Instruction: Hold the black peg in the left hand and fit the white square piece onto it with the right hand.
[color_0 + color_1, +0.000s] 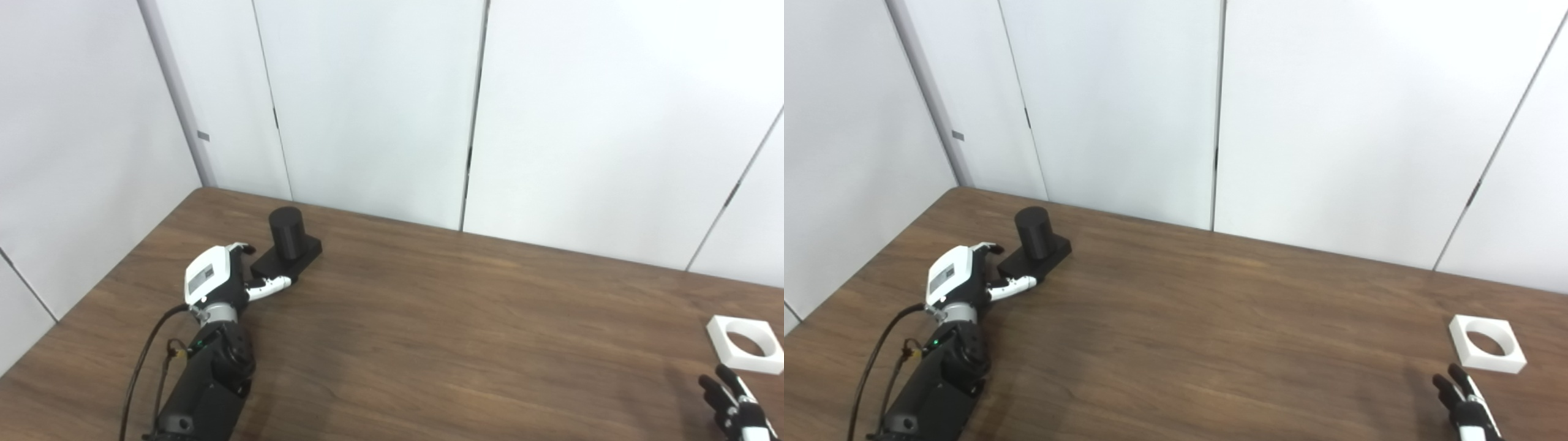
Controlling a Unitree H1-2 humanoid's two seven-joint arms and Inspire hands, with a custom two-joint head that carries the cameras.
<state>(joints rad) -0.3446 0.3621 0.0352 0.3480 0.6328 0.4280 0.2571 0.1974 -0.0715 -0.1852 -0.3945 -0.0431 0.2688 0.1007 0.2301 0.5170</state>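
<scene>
We have our left hand down at the peg, which stands upright on its square black base at the far left of the table. Our fingers lie spread along the base's near edge, touching or nearly so, but not yet closed on it; we judge we are settling in to grip low, leaving the post free. The square lies flat near the table's right edge, its round hole facing up, well apart from the peg. Our right hand sits just short of it, fingers extended and apart, holding nothing, presumably lined up to pick it.
</scene>
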